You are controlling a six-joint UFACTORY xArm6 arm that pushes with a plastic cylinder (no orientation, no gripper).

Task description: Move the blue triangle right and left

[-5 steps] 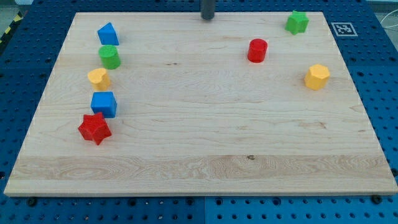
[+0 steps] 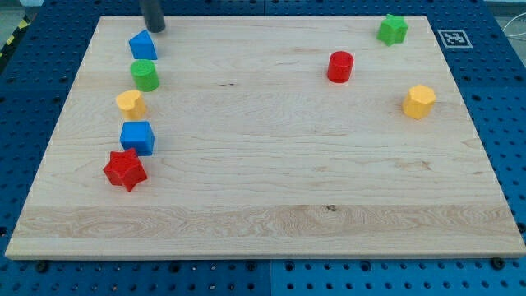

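Blue triangle (image 2: 142, 44) sits upright, peaked, near the board's (image 2: 263, 197) top-left; my tip (image 2: 154, 29), bare, holding nothing, stands just above-right of it.

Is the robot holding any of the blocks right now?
No, nothing is held. I only have a rod, and my tip sits just above the blue triangle near the view's top left, close to it, but contact cannot be told.
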